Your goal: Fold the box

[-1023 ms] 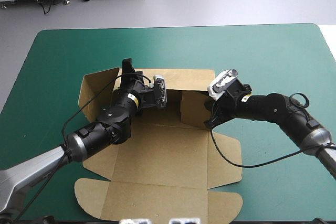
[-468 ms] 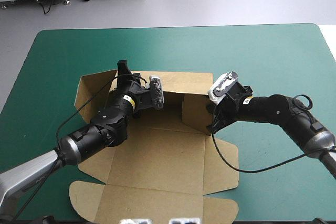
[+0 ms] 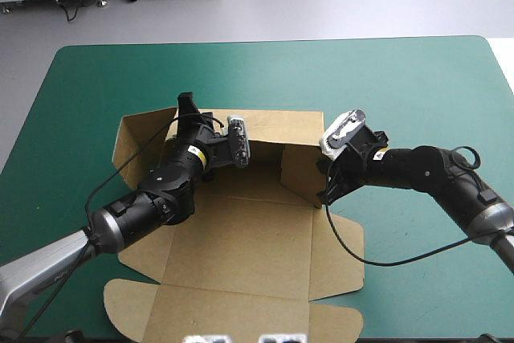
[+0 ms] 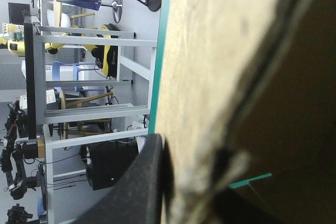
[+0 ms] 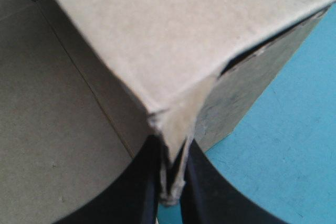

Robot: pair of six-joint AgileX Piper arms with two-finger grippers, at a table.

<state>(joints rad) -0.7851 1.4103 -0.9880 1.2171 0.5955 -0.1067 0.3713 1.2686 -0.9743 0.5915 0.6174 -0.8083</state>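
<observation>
The brown box [image 3: 241, 255] lies open on the teal-green cover, its base and front flaps flat and its far wall [image 3: 277, 126] raised. My left gripper [image 3: 191, 116] is shut on the far wall's left part. In the left wrist view the board [image 4: 210, 51] runs between the fingers [image 4: 144, 182]. My right gripper [image 3: 326, 189] is shut on the box's right rear corner, where a short side wall [image 3: 297, 168] stands up. In the right wrist view the doubled corner of the board [image 5: 173, 35] is pinched in my right gripper [image 5: 170, 187].
The teal-green cover [image 3: 401, 86] shows to the left, right and back of the box. A side flap [image 3: 132, 130] angles up at the box's far left. The rounded front flaps [image 3: 128, 311] reach close to the table's front edge.
The whole sheet has slid a little to the left and toward the front. Both grippers keep their hold, the left one having shifted left with the far wall.
</observation>
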